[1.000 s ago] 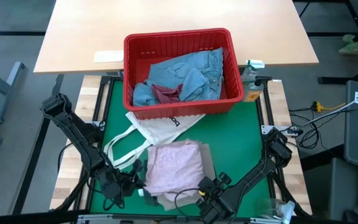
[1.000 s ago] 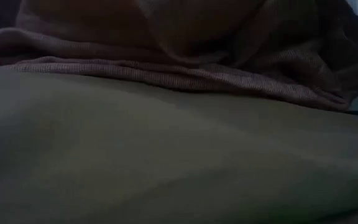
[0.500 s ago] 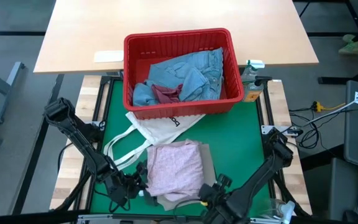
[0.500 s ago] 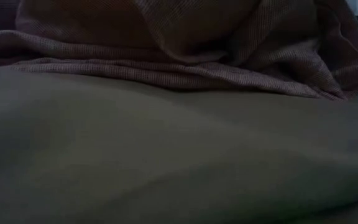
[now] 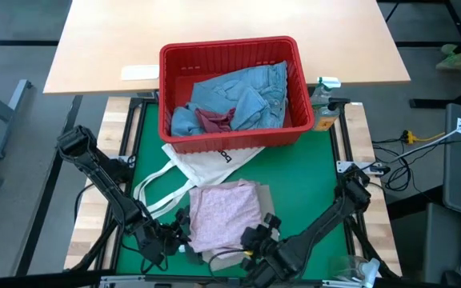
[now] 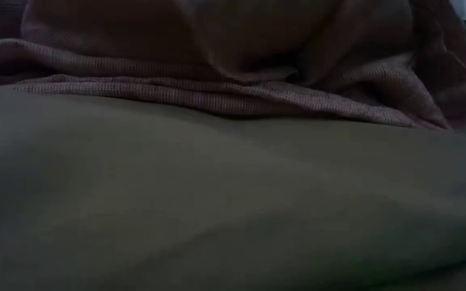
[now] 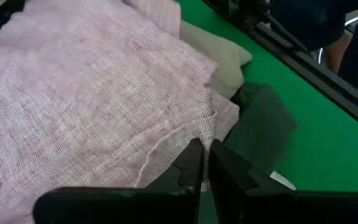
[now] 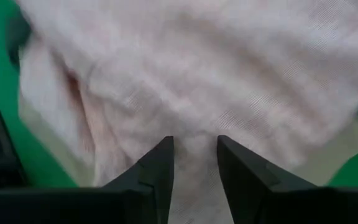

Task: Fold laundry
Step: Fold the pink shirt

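At the near edge of the green mat (image 5: 318, 172), the left gripper (image 5: 176, 234) sits against the near-left hem of the mottled pink top (image 5: 224, 212), its fingers pressed together, seemingly pinching the hem. The right gripper (image 5: 256, 238) is at the near-right edge of the same garment, fingers parted and empty above the pink cloth. The pink top lies folded on beige trousers (image 5: 266, 206), with a dark green top (image 7: 261, 127) peeking from beneath. The fabric looks thin, light and floppy, best lifted by corners or hems. Beyond lie a white tote bag (image 5: 201, 166) and a red basket (image 5: 232, 53) holding denim jeans (image 5: 242, 94).
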